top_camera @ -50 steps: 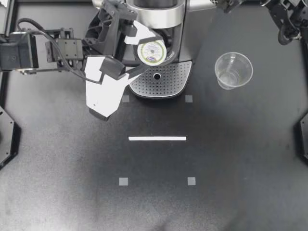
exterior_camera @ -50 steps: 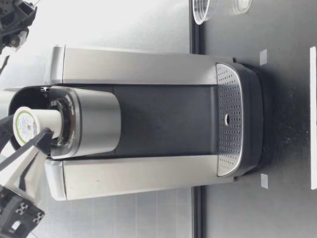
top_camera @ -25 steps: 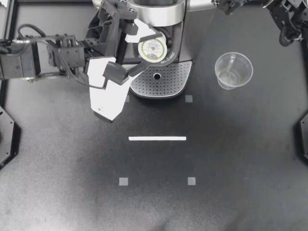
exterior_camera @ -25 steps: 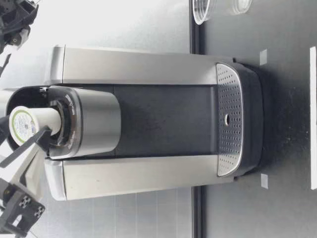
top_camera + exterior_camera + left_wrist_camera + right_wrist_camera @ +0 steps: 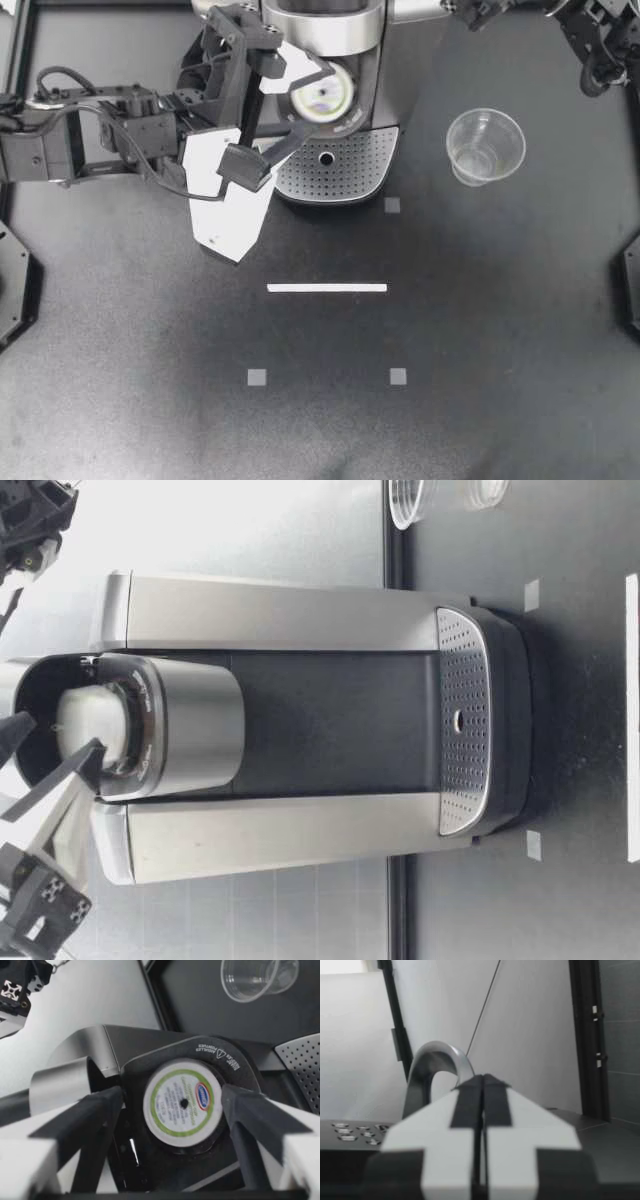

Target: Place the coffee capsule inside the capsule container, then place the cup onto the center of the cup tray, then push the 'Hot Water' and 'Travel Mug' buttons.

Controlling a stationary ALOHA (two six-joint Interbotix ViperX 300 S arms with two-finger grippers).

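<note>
Above the black table (image 5: 450,330), my released left hand (image 5: 312,103) straddles the coffee capsule (image 5: 324,97) without touching.

White tape strip (image 5: 327,288) among grey squares (image 5: 257,377)

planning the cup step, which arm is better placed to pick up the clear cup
Right, likely. The cup stands on my right arm's side of the machine, nearer the right gripper, which is shut and empty. The left gripper is open on either side of the capsule in the machine.
</note>
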